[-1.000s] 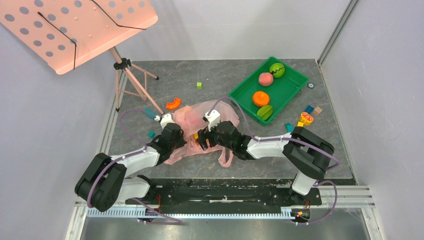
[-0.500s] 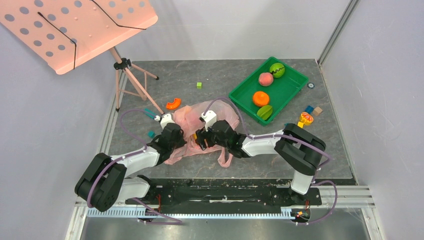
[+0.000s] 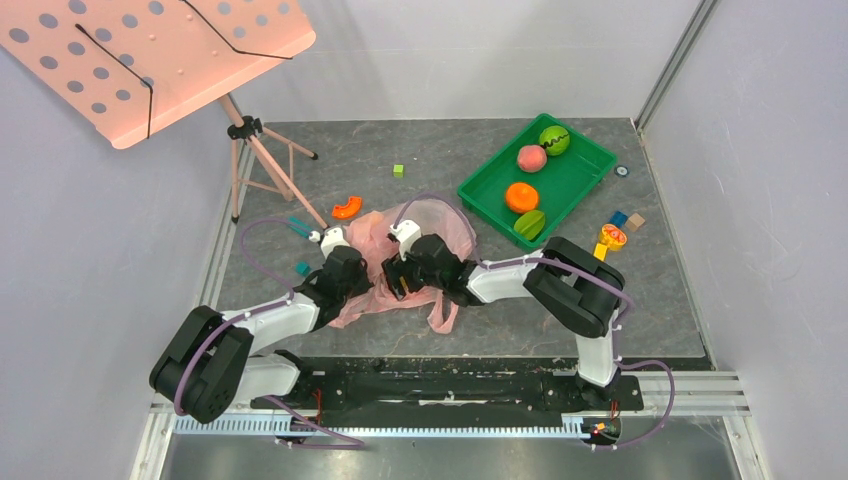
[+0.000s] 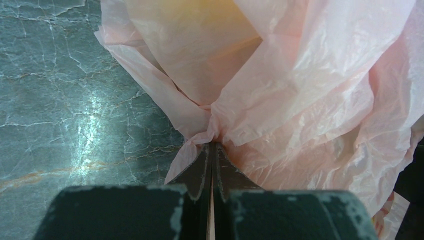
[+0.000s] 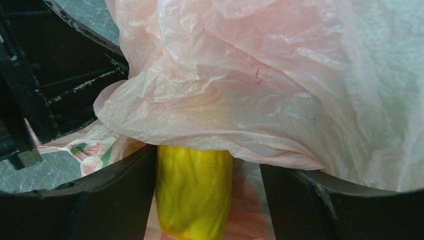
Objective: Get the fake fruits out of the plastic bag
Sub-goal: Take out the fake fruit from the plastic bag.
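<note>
The pink plastic bag (image 3: 445, 225) lies crumpled at the table's near middle. My left gripper (image 3: 362, 268) is shut on a bunched fold of the bag (image 4: 300, 90); its fingertips (image 4: 213, 146) pinch the film just above the table. My right gripper (image 3: 396, 277) is open at the bag's mouth. In the right wrist view a yellow ribbed fruit (image 5: 192, 195) stands between the open fingers of my right gripper (image 5: 207, 170), touching the left finger with a gap on the right, its top under the bag's film (image 5: 250, 90). A yellowish shape (image 4: 200, 15) shows through the bag. Other fruits inside are hidden.
A green tray (image 3: 580, 180) at the back right holds a green ball with a wavy line (image 3: 554, 139), a pink peach (image 3: 531, 158), an orange fruit (image 3: 521, 197) and a green fruit (image 3: 530, 224). The pink music stand's tripod (image 3: 262, 165) stands back left. Small blocks (image 3: 612, 236) lie right.
My right gripper has moved left, deeper into the bag's mouth, and its arm has folded in. My left gripper has kept its hold and has not moved.
</note>
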`<state>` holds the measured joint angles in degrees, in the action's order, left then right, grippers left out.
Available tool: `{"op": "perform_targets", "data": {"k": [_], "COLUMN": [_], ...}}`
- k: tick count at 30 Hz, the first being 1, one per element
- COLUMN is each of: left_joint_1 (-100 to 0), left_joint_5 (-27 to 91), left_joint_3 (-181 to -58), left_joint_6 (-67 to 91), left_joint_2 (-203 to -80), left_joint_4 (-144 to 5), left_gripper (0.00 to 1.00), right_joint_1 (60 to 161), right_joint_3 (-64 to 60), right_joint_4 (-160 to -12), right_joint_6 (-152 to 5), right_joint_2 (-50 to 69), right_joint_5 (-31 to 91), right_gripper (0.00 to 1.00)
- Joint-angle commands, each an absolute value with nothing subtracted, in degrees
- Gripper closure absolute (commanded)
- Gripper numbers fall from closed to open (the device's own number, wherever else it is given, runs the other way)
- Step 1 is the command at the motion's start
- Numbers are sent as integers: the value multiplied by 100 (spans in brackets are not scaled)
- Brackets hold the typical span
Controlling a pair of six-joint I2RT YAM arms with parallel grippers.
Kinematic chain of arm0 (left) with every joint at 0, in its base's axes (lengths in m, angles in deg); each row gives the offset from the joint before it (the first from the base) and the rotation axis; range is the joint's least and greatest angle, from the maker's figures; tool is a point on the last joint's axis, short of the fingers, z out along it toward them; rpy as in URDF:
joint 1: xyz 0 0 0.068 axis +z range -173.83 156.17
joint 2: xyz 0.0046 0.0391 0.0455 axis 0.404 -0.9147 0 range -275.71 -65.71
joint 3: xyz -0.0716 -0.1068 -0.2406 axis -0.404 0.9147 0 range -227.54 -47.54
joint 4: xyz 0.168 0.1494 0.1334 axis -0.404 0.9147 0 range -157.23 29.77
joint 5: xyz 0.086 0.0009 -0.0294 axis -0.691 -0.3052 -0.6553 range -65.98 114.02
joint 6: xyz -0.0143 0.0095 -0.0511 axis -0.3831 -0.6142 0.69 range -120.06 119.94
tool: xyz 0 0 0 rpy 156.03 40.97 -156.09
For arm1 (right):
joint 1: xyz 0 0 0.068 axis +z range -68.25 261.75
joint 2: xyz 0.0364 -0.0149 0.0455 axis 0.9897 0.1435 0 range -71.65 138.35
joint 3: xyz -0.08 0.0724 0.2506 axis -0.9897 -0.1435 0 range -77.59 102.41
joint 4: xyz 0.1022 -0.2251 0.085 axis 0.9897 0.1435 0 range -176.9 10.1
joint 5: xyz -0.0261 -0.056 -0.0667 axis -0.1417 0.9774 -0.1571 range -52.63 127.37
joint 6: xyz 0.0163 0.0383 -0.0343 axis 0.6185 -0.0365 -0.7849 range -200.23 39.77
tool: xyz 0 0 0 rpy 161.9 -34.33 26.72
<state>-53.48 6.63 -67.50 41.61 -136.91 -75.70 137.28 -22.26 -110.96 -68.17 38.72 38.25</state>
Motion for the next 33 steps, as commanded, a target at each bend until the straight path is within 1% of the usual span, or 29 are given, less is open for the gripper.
{"op": "perform_targets", "data": {"k": [1,2,3,5,6,8,22,33], "left_joint_1": [-5382,-5380,-5380,-5380,-5380,-5380,-5380,-5380], "left_joint_5": [772,771,763,752,753,742,727,696], "left_joint_3": [-6766,-6756,-6749,-6732,-6719,-6699,-6705,-6740], "left_joint_6": [4142,4144,4147,4151,4156,4160,4160,4141], "left_joint_2": [-13721,-13712,-13708,-13691,-13675,-13655,-13638,-13450], "left_joint_4": [-7539,-7540,-7540,-7540,-7540,-7540,-7540,-7404], "left_gripper": [98,98,98,98,98,98,98,98], "right_joint_1": [13723,13721,13721,13726,13722,13722,13721,13732], "right_joint_3": [-1961,-1950,-1940,-1937,-1944,-2011,-2650,-3120], "right_joint_4": [-11072,-11081,-11092,-11132,-11146,-11193,-11085,-10742], "right_joint_6": [-6926,-6924,-6938,-6957,-6961,-6975,-7025,-7028], "right_joint_2": [4038,4052,4071,4068,4051,3950,2574,1820], "right_joint_5": [3756,3784,3801,3822,3832,3884,4220,4046], "right_gripper": [24,25,29,41,45,49,50,50]}}
